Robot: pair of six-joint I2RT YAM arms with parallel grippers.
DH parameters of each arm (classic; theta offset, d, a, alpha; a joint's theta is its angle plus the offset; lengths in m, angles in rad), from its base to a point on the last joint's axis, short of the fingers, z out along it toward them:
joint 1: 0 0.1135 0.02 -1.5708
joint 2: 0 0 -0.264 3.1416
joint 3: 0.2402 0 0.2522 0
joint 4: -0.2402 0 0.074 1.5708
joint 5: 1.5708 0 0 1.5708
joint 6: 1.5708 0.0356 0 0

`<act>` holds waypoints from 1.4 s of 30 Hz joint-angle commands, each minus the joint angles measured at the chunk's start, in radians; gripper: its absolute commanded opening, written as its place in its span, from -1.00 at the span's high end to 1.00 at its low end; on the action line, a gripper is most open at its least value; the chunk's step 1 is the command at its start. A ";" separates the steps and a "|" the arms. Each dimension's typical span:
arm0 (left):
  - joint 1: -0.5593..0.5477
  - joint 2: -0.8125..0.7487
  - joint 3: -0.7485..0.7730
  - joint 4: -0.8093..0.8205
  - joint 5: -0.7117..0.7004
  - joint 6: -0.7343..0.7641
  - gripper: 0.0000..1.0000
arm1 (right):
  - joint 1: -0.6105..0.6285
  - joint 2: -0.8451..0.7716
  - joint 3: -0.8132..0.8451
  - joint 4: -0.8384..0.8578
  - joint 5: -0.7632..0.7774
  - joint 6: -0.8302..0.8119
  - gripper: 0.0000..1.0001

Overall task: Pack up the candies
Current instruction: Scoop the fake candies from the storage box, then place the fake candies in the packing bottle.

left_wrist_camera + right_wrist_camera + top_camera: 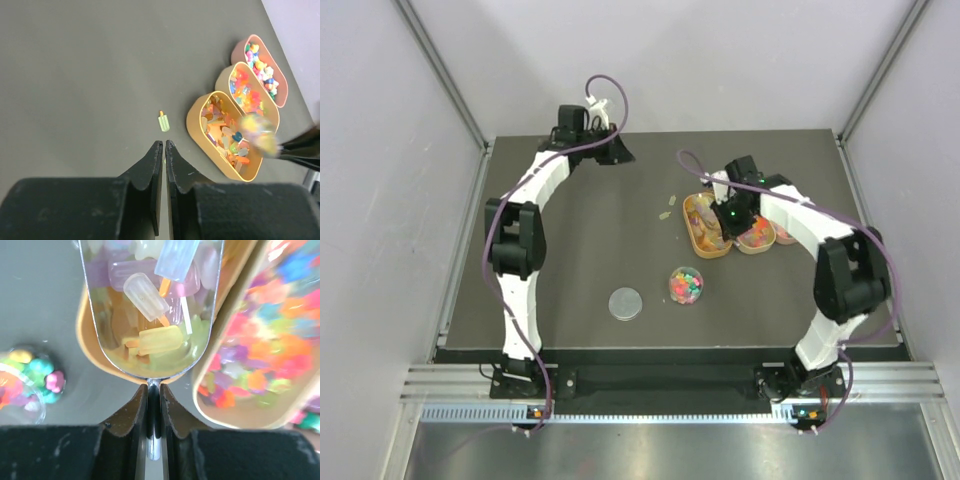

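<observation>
Several waxy candies (159, 340) fill the shiny scoop (107, 353) right fingers (131, 416) clamp; left fingers (150, 172) closed.

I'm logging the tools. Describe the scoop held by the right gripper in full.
The scoop is shiny metal, with a rounded bowl and a thin handle pinched between the fingers of the right gripper. It sits over or in a tan tray and is loaded with popsicle-shaped candies in yellow, lilac, pale blue and clear.

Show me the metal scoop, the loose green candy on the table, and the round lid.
metal scoop (106, 342): right wrist view, bare wall of its bowl.
loose green candy (163, 122): left wrist view, its green body.
round lid (626, 303): top external view, its centre.
</observation>
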 commanded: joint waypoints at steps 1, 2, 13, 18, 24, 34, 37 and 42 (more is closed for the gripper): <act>0.025 -0.175 -0.032 -0.016 -0.077 0.083 0.78 | -0.015 -0.241 -0.097 0.209 -0.040 -0.133 1.00; 0.026 -0.187 -0.042 -0.014 -0.080 0.084 0.78 | -0.014 -0.308 -0.161 0.264 -0.054 -0.148 1.00; 0.031 -0.310 -0.185 -0.057 -0.100 0.123 0.78 | -0.011 -0.526 -0.340 0.067 -0.065 -0.525 1.00; 0.033 -0.368 -0.259 -0.086 -0.123 0.165 0.78 | 0.006 -0.576 -0.311 -0.125 0.030 -0.709 1.00; 0.048 -0.419 -0.323 -0.093 -0.158 0.187 0.78 | 0.094 -0.571 -0.277 -0.231 0.186 -0.816 1.00; 0.068 -0.445 -0.386 -0.077 -0.180 0.173 0.78 | 0.293 -0.496 -0.243 -0.269 0.309 -0.807 1.00; 0.074 -0.448 -0.395 -0.071 -0.181 0.166 0.79 | 0.351 -0.465 -0.246 -0.274 0.350 -0.769 0.99; 0.083 -0.461 -0.418 -0.065 -0.175 0.155 0.79 | 0.414 -0.415 -0.229 -0.278 0.435 -0.740 1.00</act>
